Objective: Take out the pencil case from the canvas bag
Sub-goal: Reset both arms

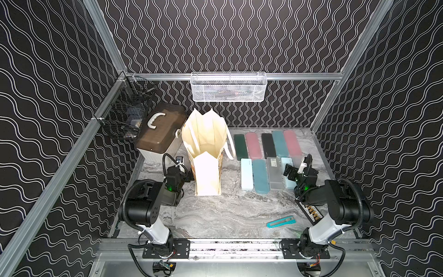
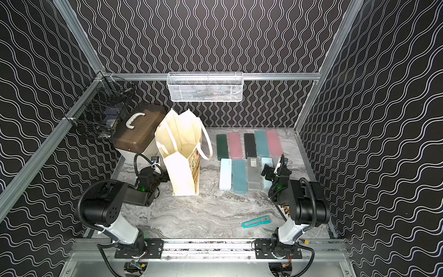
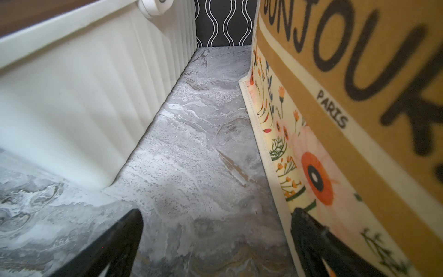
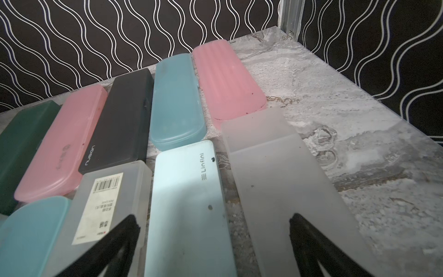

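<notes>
The large cream canvas bag (image 1: pixel 207 153), printed on one side with flowers and tan bands, is stood upright on the grey marbled worktop (image 1: pixel 215 215) with its mouth gaping upward. It is set between the brown-lidded white ribbed box (image 1: pixel 160 134) and two rows of slim plastic cases (image 1: pixel 260 175). No pencil case can be made out inside the bag in both top views; only cream lining is shown, so its place at the bottom has to be assumed.

The left tool (image 3: pixel 217 213) is seen low over the worktop, jaws spread wide and nothing between them, with one finger just beside the printed side of the bag. The right tool (image 4: pixel 213 217) is likewise spread wide and empty, over the near row of cases and well apart from the bag.

The step in hand is judged to be the approach to the bag. The soft wall would best be pinched near the rim by the left tool first, so that the mouth is kept open and the bag is not tipped. The right tool could then be raised clear of the laid-out cases. It would be lowered straight down the middle of the mouth, away from the long loop handle (image 1: pixel 231 148) draped on that side. A grasp across the case's narrow width is advised, followed by a vertical lift.
</notes>
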Controlling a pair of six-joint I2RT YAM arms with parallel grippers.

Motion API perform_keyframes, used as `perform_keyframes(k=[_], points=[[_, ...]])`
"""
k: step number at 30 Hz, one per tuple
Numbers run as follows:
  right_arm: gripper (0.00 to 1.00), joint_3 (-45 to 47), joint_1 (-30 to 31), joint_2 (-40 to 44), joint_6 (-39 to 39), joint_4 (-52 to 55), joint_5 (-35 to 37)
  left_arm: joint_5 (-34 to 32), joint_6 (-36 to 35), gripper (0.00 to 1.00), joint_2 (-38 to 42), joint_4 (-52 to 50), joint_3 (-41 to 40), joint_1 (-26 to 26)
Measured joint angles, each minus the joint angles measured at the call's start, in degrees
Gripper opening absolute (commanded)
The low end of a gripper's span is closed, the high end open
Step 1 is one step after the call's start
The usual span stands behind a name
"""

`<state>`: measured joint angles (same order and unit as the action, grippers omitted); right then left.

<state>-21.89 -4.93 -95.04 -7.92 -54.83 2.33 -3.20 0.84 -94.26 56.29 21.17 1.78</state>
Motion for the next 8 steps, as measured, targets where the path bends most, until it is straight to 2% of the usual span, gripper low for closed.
perform_keyframes(k=[8], points=[[0.99,0.0,0.0,0.0,0.0,0.0,0.0,0.2,-0.5,0.99,-0.5,-0.5,0.9,0.0]])
